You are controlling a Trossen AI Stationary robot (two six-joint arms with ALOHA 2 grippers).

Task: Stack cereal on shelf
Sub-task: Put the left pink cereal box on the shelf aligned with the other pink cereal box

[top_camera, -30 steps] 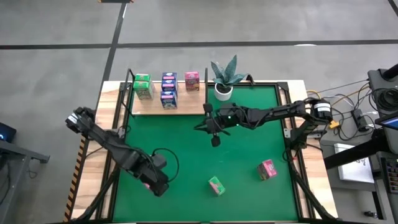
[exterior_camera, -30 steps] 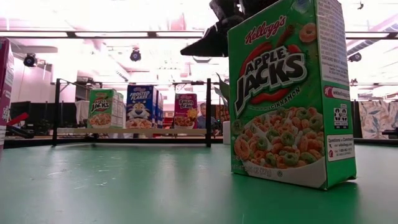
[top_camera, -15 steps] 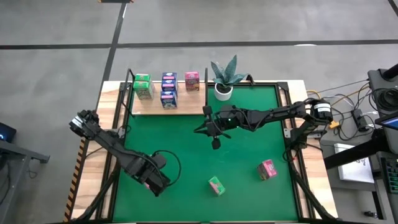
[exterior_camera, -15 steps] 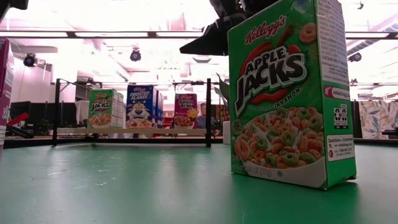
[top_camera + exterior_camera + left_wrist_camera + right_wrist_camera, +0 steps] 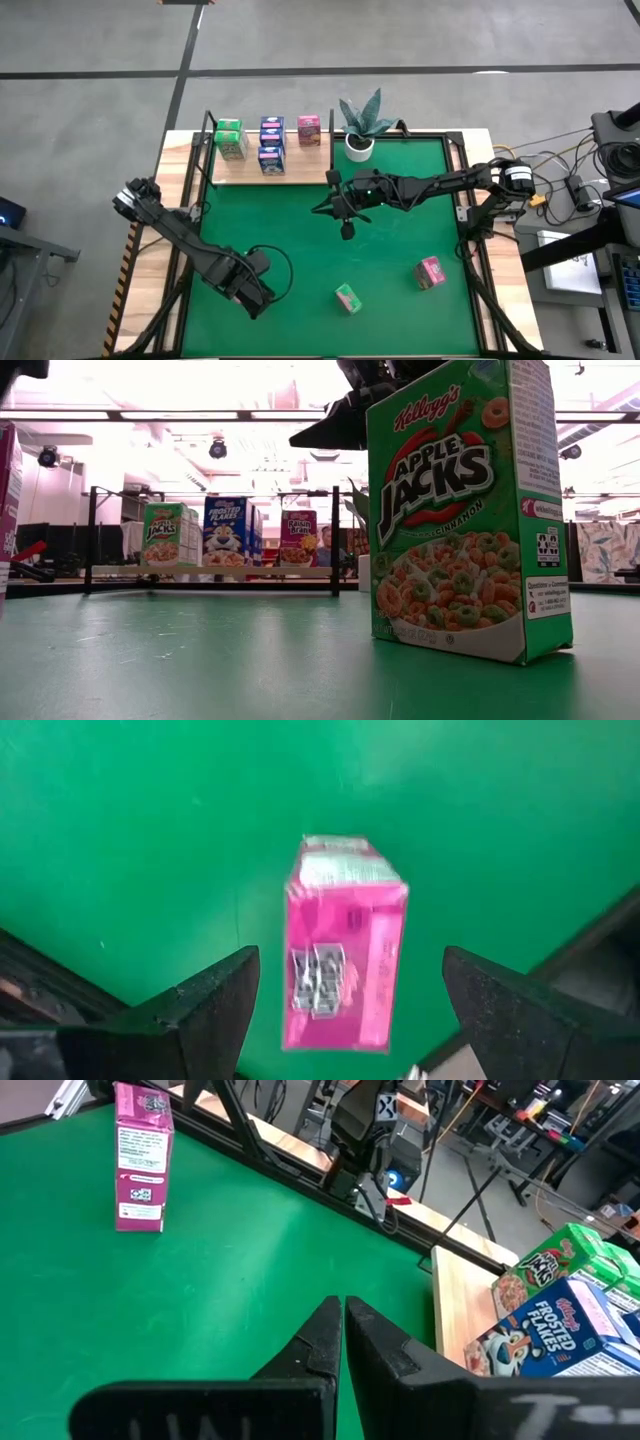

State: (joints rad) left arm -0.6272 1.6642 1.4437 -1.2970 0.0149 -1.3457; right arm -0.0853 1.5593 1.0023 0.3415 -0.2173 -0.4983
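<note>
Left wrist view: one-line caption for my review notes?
Open left gripper poised over a pink cereal box on the green table.

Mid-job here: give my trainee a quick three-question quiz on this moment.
1. True or false: the left claw is shut on the pink printed cardboard carton.
2. Which carton stands nearest the low camera? A: green Apple Jacks carton; B: blue Frosted Flakes carton; C: pink carton.
3. Fill in: the right claw is ___.
Key: 1 false, it is open, with its fingers clear of the carton; 2 A; 3 shut.
</note>
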